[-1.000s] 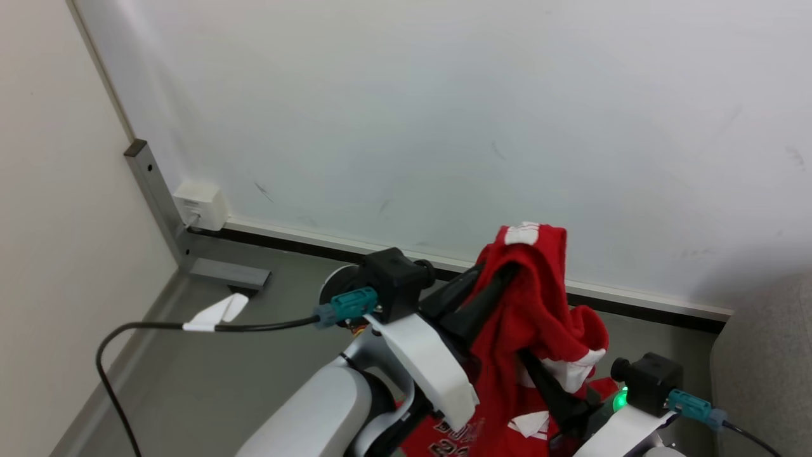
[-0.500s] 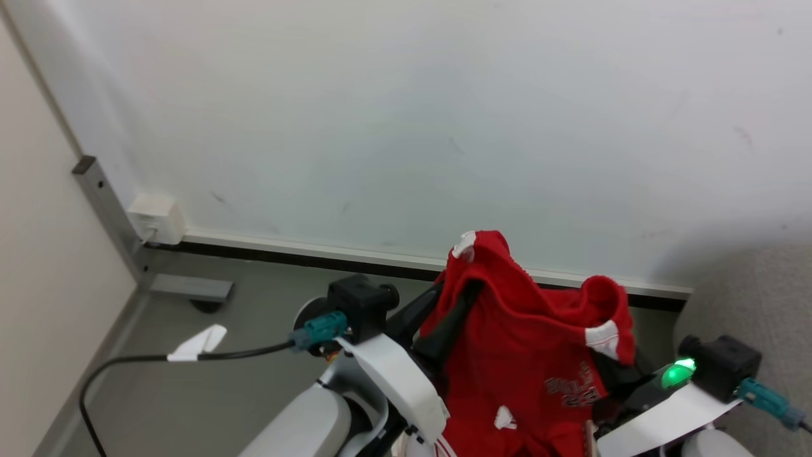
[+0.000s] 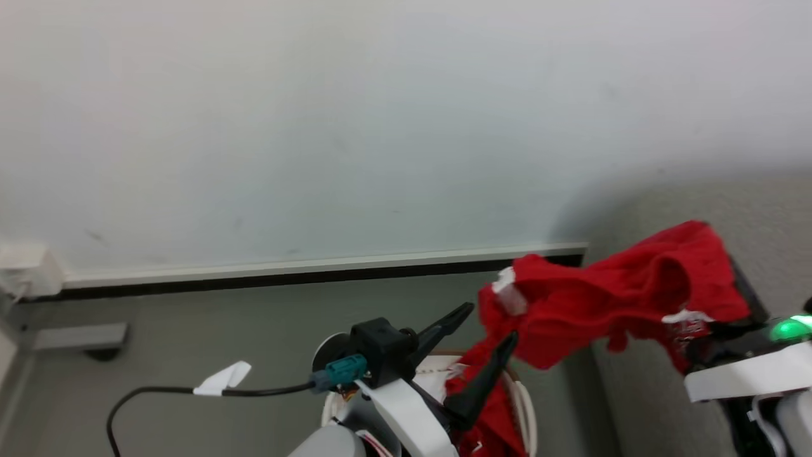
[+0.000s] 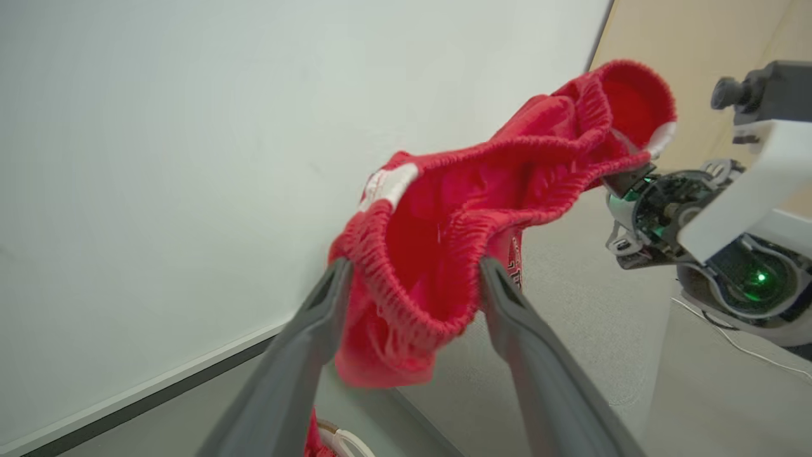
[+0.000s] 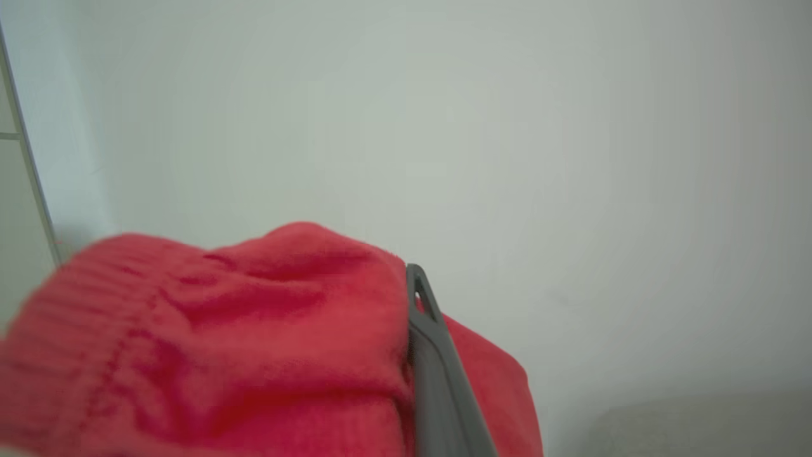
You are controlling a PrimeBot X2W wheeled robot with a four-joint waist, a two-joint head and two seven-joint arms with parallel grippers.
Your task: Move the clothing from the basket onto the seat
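Between left pincer (image 4: pixel 413 270) fingers (image 4: pixel 298 355) hangs clothing (image 4: pixel 507 171), seemingly loose.

- White moulded shell (image 3: pixel 412 412) covers the left forearm, rounded toward 7 o'clock.
- A black boxy camera block (image 3: pixel 380 343) sits on it, with a teal connector (image 3: pixel 339 373) at its 8 o'clock.
- A black cable (image 3: pixel 158 395) leaves toward 9 o'clock and carries a white tape tag (image 3: pixel 222 379).
- The left fingers (image 3: pixel 451 320) are long, dark and tapered.
- The right finger (image 5: pixel 438 368) is grey, with a slot near its tip.
- The right arm has a white panel (image 3: pixel 742 381), with a green light (image 3: pixel 786 330) at its 1 o'clock.
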